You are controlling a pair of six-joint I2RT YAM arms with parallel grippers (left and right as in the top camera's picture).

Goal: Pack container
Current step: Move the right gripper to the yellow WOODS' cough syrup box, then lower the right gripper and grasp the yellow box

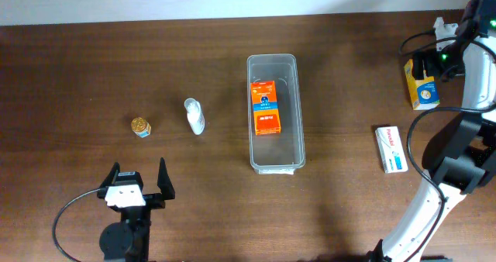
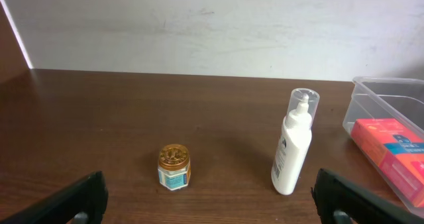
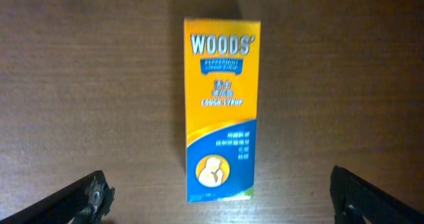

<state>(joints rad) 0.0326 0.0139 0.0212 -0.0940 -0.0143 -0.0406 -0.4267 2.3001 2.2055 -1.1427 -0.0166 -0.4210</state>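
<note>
My left fingers [image 2: 83, 201] stand wide apart and hold nothing; they hover low at the near edge of the desk [image 1: 70, 68], on its left side, pointing toward the far wall; ahead of them sits a small jar [image 1: 140, 126] with a gold lid, and to its right a white bottle [image 1: 194, 116] with a clear cap; neither one touches my fingers.

My right fingers [image 3: 93, 196] are spread wide too and grip nothing; they hang over the far right corner of the desk, looking straight down on a yellow and blue box [image 3: 220, 108] marked WOODS' cough syrup; the box lies flat on the wood between my two fingertips, apart from both.

The container [image 1: 273, 59] is a long, clear bin near the middle of the desk, its long side running from the far edge toward me; an orange box [image 1: 266, 107] lies flat inside it, about midway along; from my left wrist the bin's corner shows at the right edge, with the orange box in it.

A flat white and blue box [image 1: 391, 148] lies on the desk to the right of the container, well apart from it and nearer to me than the yellow box.
</note>
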